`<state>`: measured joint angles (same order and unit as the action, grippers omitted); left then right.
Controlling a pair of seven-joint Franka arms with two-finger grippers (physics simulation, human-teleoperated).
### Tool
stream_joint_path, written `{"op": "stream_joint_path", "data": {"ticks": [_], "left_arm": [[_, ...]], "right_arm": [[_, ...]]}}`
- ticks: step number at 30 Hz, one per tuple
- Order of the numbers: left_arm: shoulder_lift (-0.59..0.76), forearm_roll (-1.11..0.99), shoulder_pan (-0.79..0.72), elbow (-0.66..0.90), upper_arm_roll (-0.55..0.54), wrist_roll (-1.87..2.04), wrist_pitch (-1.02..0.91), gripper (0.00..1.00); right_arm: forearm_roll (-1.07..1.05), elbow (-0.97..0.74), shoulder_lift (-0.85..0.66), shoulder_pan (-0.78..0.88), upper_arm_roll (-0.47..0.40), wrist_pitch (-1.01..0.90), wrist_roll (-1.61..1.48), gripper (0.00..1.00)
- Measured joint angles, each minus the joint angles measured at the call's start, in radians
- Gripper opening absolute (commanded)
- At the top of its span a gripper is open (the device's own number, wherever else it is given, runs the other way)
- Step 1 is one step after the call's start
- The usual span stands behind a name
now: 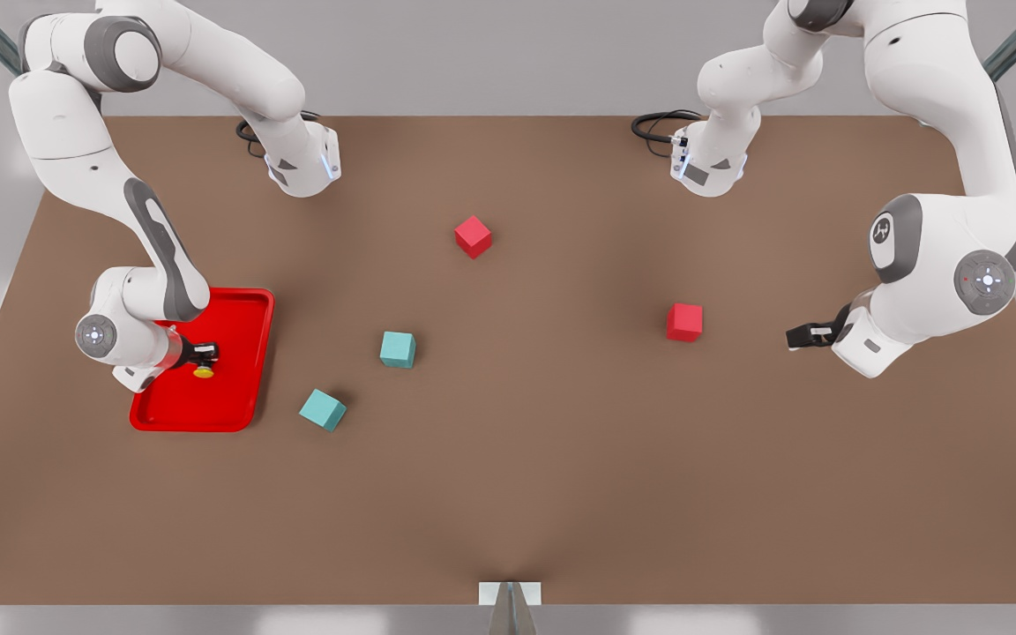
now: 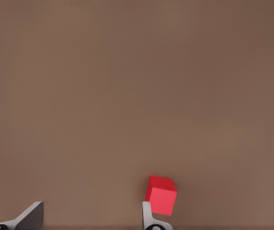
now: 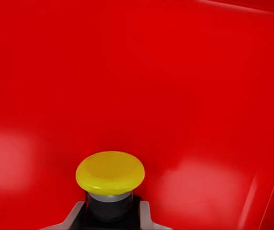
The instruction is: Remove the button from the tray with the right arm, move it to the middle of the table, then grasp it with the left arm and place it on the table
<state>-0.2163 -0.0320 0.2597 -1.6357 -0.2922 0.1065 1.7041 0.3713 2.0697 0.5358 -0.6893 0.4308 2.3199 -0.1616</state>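
The button (image 3: 110, 171), a yellow cap on a dark body, sits low over the floor of the red tray (image 3: 185, 72). My right gripper (image 3: 109, 218) is shut on its dark body, one finger on each side. In the front view this happens at the front view's left, where the right gripper (image 1: 197, 354) holds the button (image 1: 203, 371) inside the tray (image 1: 248, 300). Whether the button touches the tray floor I cannot tell. My left gripper (image 1: 803, 335) waits open above the table (image 1: 561, 459) at the front view's right, its fingers wide apart in the left wrist view (image 2: 89, 220).
A red cube (image 1: 684, 322) lies just beyond the left gripper and is the red cube (image 2: 162, 194) beside one fingertip. Another red cube (image 1: 473, 236) sits farther back. Two teal cubes (image 1: 397, 349) (image 1: 323, 409) lie on the table beside the tray.
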Motion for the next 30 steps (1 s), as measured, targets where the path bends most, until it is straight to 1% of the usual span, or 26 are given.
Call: {"op": "stream_joint_path", "data": {"ticks": [3,4,6,10,14,17,21,22,23,26,30], "left_arm": [[0.003,0.000,-0.001,0.001,0.000,0.000,-0.001,1.00],[0.005,0.000,0.000,0.001,0.000,0.000,-0.002,1.00],[0.009,-0.001,0.000,0.002,0.001,0.000,-0.004,1.00],[0.010,-0.001,0.000,0.003,0.000,0.000,-0.006,1.00],[0.014,-0.009,0.001,0.005,0.000,0.000,-0.010,1.00],[0.017,-0.012,0.002,0.005,0.000,0.000,-0.012,1.00],[0.019,-0.014,0.004,0.003,0.000,-0.001,-0.013,1.00],[0.019,-0.015,0.004,0.003,0.000,-0.001,-0.013,1.00],[0.019,-0.015,0.004,0.003,0.000,-0.001,-0.014,1.00],[0.018,-0.016,0.004,0.003,0.000,-0.001,-0.014,1.00],[0.017,-0.016,0.004,0.003,0.000,-0.002,-0.014,1.00]], "right_arm": [[-0.002,0.000,0.000,0.000,0.000,0.000,0.000,0.49],[-0.003,0.000,0.000,0.000,0.000,0.000,0.000,0.46],[-0.005,0.000,0.000,-0.001,0.000,0.000,-0.002,0.45],[-0.008,-0.001,-0.014,-0.001,0.001,-0.005,-0.006,0.45],[-0.028,-0.015,-0.080,0.029,0.002,-0.049,-0.009,0.45],[-0.117,-0.082,-0.136,0.167,-0.007,-0.116,-0.009,0.45],[-0.263,-0.243,-0.145,0.436,-0.079,-0.231,0.012,0.45],[-0.300,-0.291,-0.136,0.510,-0.106,-0.260,0.022,0.45],[-0.343,-0.342,-0.124,0.617,-0.171,-0.289,0.034,0.45],[-0.485,-0.465,-0.082,0.961,-0.427,-0.363,0.073,0.46],[-0.671,-0.640,0.048,1.296,-0.678,-0.428,0.140,0.46]]}}
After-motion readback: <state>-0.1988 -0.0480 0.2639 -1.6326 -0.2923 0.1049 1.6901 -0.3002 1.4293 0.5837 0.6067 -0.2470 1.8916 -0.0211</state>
